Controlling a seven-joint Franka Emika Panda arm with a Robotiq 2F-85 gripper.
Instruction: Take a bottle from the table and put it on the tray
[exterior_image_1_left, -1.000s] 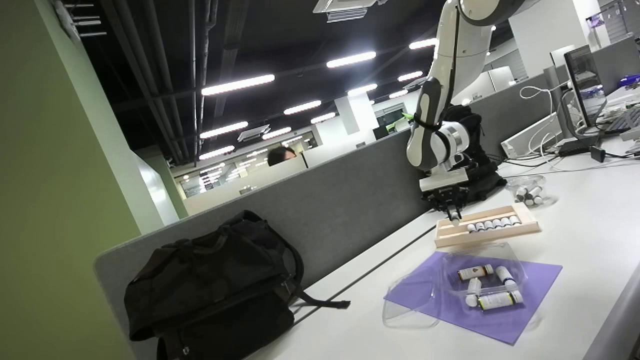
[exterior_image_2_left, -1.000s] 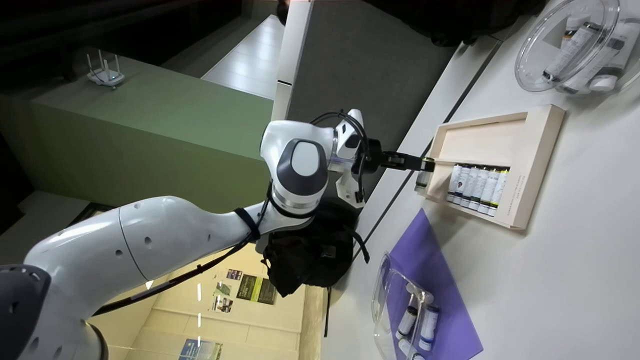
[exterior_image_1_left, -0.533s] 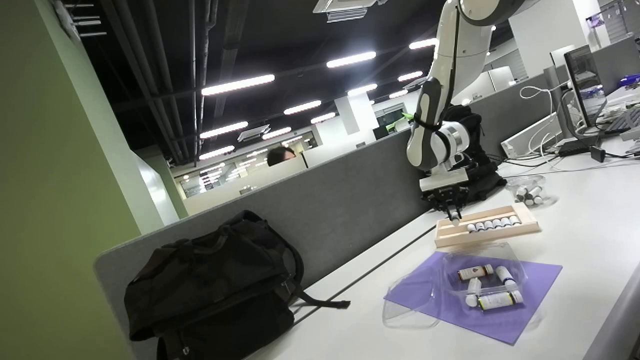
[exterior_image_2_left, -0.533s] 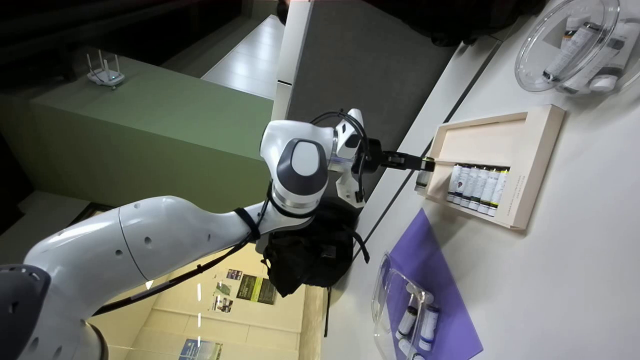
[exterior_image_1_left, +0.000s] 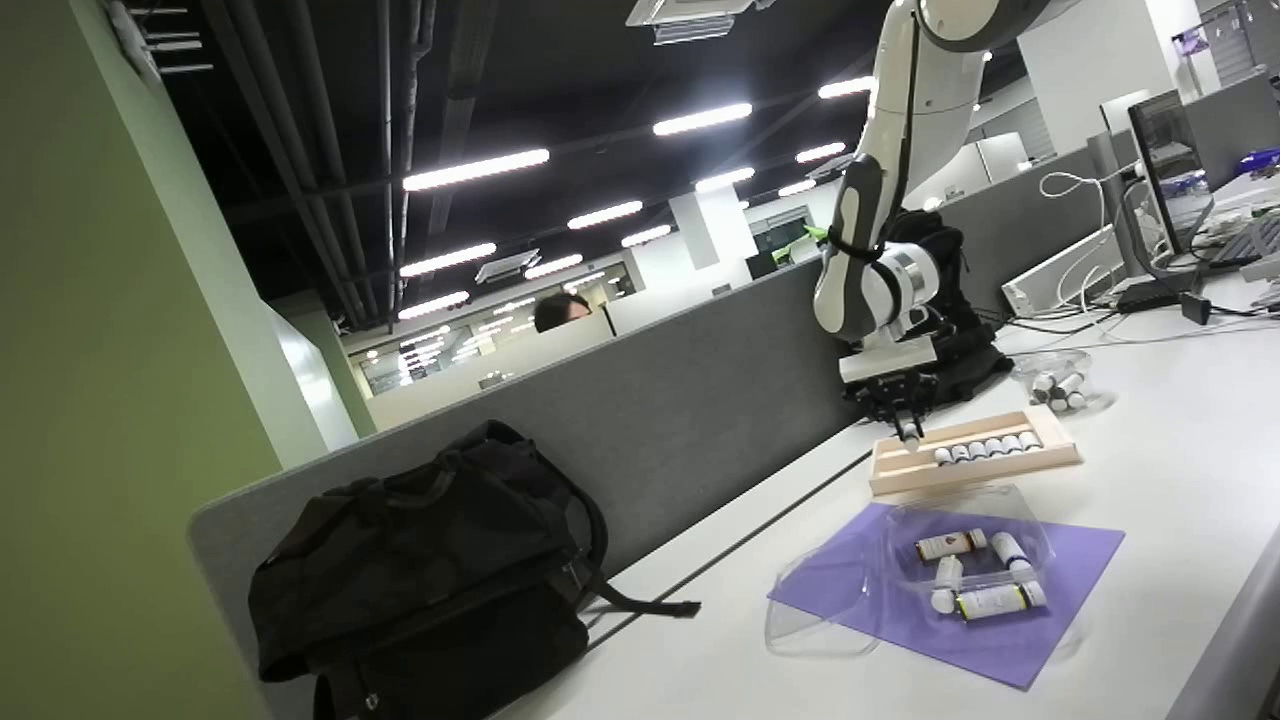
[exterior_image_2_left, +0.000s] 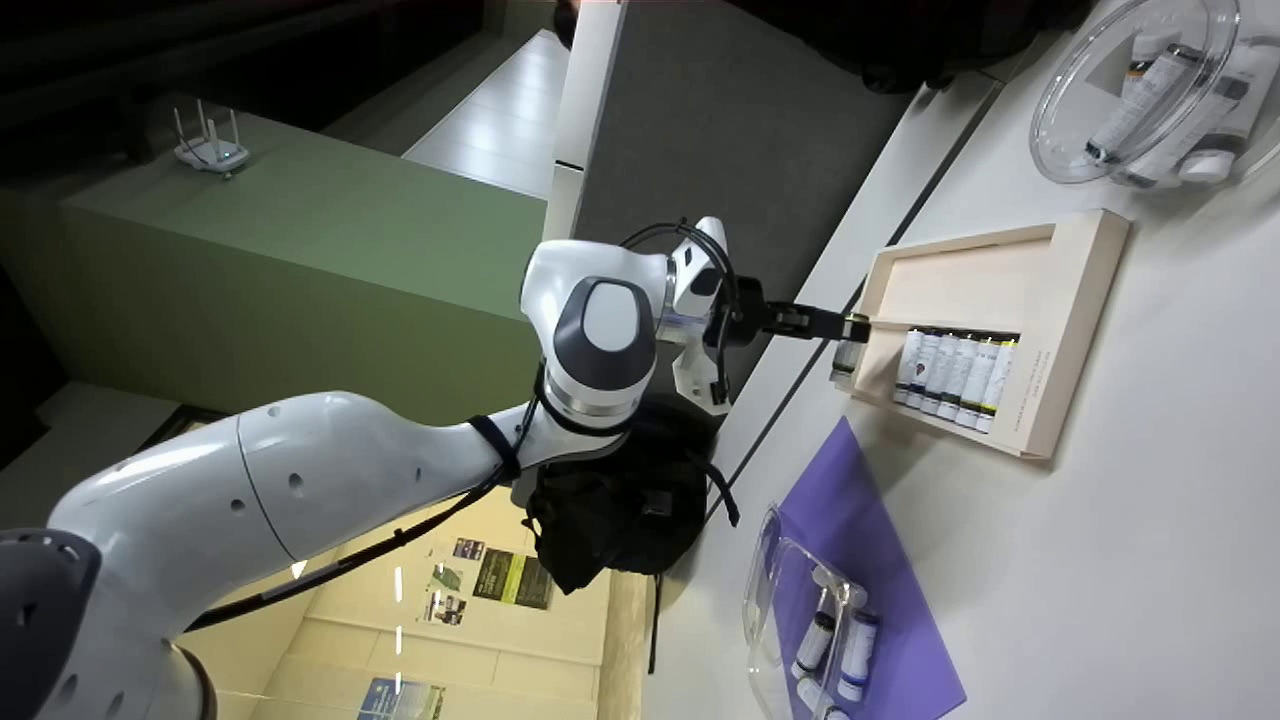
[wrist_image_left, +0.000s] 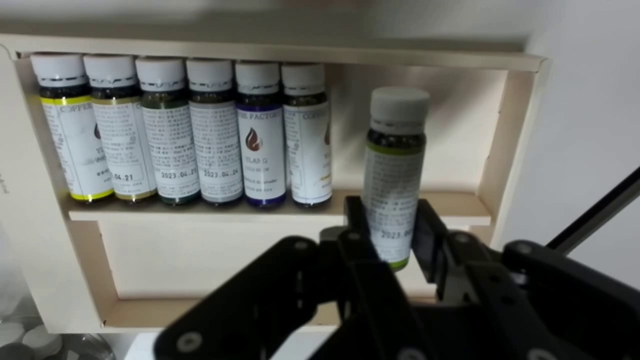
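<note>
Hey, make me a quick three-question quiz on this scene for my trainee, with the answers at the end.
1. In the wrist view, how many bottles are lined up in the wooden tray?
2. True or false: the gripper holds a green-banded bottle.
3. What colour is the sheet on the white table: A green, B purple, C black?

Key: 1. Six; 2. True; 3. B.

Fingers grip bottle at tray

Whether bottle and tray touch is unclear. Six more bottles sit side by side in the compartment nearer a purple sheet. The sheet, on the table, bears a clear tub and bottles. A bag sits behind the arm.
</note>
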